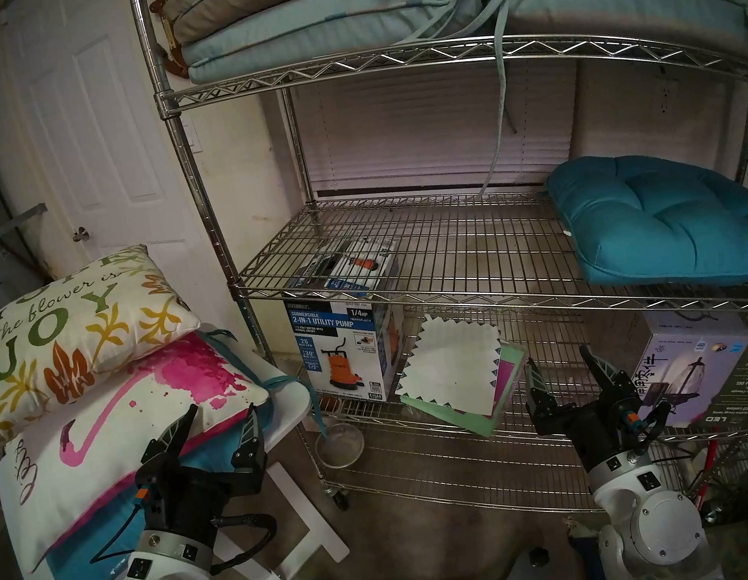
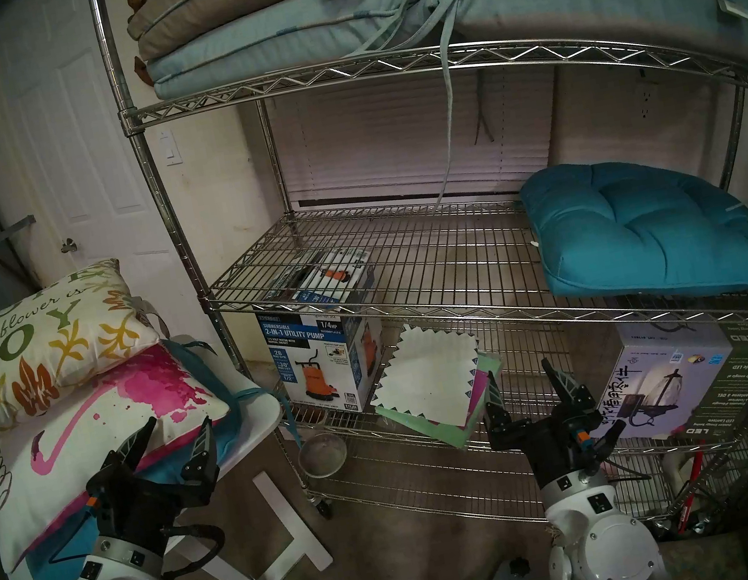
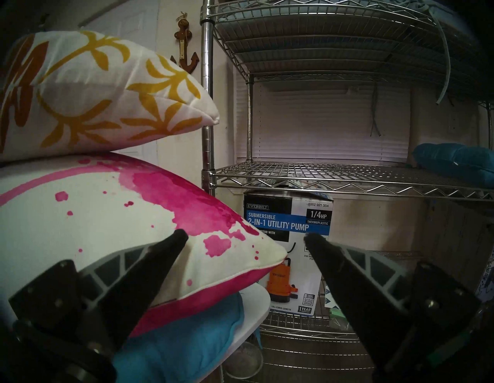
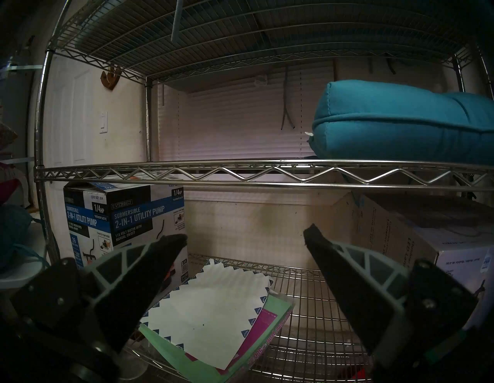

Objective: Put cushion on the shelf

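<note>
Three cushions are stacked on a small table at the left: a white "JOY" cushion (image 1: 72,340) on top, a white and pink cushion (image 1: 137,423) under it, and a teal cushion (image 1: 92,565) at the bottom. My left gripper (image 1: 222,407) is open, with its fingers on either side of the pink cushion's (image 3: 107,214) near right corner and nothing held. The shelf (image 1: 452,238) is a chrome wire rack straight ahead. A teal tufted cushion (image 1: 669,225) lies on the right of its middle tier. My right gripper (image 1: 557,355) hangs open and empty in front of the lower tier.
The white folding table (image 1: 284,412) stands just left of the shelf's front post. On the lower tier are a utility pump box (image 1: 346,341), envelopes and paper (image 1: 454,362) and an LED lantern box (image 1: 699,369). Long cushions (image 1: 316,28) fill the top tier. A glass bowl (image 1: 339,445) sits on the shelf's bottom tier.
</note>
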### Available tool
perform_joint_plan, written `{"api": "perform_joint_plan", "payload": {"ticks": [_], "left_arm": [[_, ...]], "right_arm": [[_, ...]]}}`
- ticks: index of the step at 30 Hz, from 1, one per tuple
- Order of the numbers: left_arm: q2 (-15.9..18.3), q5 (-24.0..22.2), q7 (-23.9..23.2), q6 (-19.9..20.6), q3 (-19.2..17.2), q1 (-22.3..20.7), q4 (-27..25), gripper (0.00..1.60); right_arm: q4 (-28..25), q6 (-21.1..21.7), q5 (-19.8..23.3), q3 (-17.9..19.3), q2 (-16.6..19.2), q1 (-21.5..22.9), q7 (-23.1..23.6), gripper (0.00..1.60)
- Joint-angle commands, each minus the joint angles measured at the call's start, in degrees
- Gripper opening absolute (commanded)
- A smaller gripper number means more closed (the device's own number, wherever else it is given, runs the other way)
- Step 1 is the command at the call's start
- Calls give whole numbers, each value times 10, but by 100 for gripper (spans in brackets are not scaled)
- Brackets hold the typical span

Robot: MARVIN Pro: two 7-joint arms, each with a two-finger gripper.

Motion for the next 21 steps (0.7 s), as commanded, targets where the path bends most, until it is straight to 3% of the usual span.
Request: {"api": "perform_joint_plan", "payload": {"ticks": [1,12,21], "left_arm": [[6,62,20,-16,4,2,-38,160],[4,208,74,15,27,12,-58,160],[5,256,112,2,9,-13,-58,160]], "right_arm": [[-11,-2,0,0,0,1,0,160],[-11,-2,0,0,0,1,0,160],[-10,-2,0,0,0,1,0,160]]}}
